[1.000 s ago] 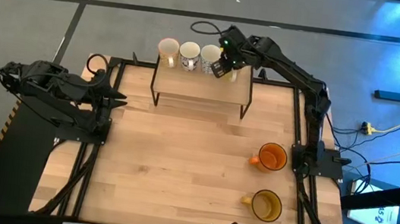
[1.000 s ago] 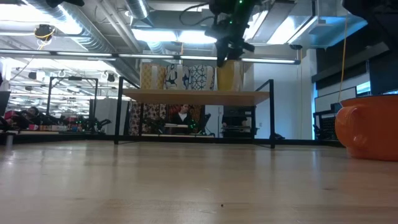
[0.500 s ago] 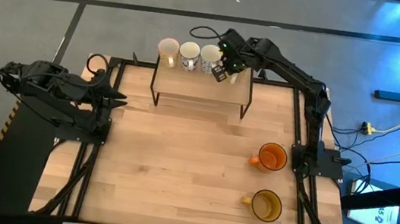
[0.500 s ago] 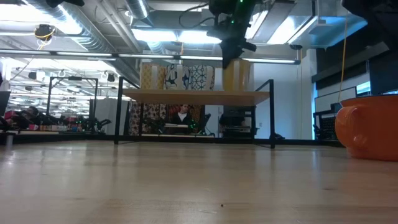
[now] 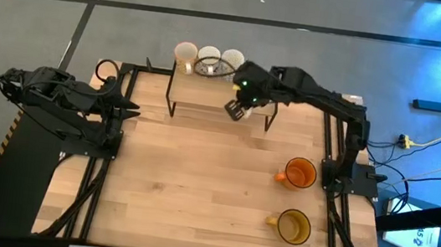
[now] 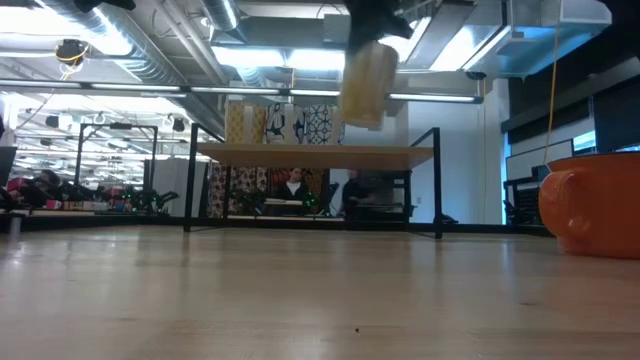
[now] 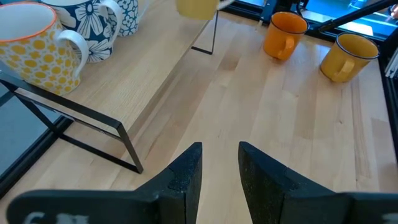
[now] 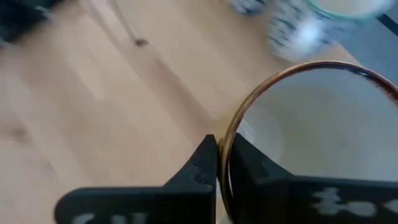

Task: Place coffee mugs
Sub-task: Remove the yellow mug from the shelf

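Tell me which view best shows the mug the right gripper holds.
The right wrist view: the right gripper pinches the cream mug's rim, interior visible. The low view shows its blurred side; the high view barely shows it; the left wrist view catches its bottom edge.

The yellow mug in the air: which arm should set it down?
Right. The right end effector grips the yellow mug by the rim, near the shelf. The left end effector waits open and empty at the table's left edge.
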`<state>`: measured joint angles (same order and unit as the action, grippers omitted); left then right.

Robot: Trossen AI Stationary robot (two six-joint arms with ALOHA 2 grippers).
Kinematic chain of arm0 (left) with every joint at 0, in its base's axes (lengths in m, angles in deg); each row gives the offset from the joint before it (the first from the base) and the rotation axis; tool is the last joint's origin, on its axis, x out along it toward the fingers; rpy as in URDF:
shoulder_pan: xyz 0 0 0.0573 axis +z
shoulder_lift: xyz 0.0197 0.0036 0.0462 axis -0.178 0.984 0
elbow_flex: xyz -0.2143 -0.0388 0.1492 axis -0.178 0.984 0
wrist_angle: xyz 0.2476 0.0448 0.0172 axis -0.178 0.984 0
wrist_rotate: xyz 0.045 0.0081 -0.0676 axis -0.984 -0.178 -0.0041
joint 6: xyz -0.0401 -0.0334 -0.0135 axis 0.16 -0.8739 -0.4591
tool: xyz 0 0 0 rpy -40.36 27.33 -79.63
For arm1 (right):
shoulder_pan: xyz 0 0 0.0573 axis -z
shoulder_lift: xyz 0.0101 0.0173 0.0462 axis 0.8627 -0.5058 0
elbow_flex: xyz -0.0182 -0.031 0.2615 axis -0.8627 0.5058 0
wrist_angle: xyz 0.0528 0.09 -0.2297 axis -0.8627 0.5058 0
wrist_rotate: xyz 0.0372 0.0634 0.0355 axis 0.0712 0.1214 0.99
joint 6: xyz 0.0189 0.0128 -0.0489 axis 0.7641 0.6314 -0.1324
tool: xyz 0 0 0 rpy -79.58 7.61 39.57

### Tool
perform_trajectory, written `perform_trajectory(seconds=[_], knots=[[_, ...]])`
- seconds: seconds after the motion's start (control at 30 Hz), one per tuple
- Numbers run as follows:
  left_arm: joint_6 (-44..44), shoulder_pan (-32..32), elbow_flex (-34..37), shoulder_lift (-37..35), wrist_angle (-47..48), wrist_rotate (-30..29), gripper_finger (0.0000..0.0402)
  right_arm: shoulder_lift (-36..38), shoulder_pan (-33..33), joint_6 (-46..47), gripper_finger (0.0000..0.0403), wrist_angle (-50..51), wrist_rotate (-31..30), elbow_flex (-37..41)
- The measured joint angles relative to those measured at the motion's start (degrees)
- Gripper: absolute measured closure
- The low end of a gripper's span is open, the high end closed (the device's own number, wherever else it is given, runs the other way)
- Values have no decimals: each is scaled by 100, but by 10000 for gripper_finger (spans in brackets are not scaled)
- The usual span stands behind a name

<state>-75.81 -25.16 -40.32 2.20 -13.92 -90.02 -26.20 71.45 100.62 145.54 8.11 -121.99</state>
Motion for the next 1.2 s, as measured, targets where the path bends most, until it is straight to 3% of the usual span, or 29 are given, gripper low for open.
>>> perform_trajectory(seconds=[0.23,0.57,0.9,1.2], knots=[[0,0,-1,2,-2,1,303,-143,-471,-26,400,-1343,-16,0],[2,0,-2,0,-7,0,303,-606,-549,-328,402,-2718,80,0],[4,1,-2,15,-128,-2,303,-1072,-1389,-601,402,-2472,607,-4],[2,1,-2,15,-293,0,303,-2046,-1482,47,402,-2475,424,0]])
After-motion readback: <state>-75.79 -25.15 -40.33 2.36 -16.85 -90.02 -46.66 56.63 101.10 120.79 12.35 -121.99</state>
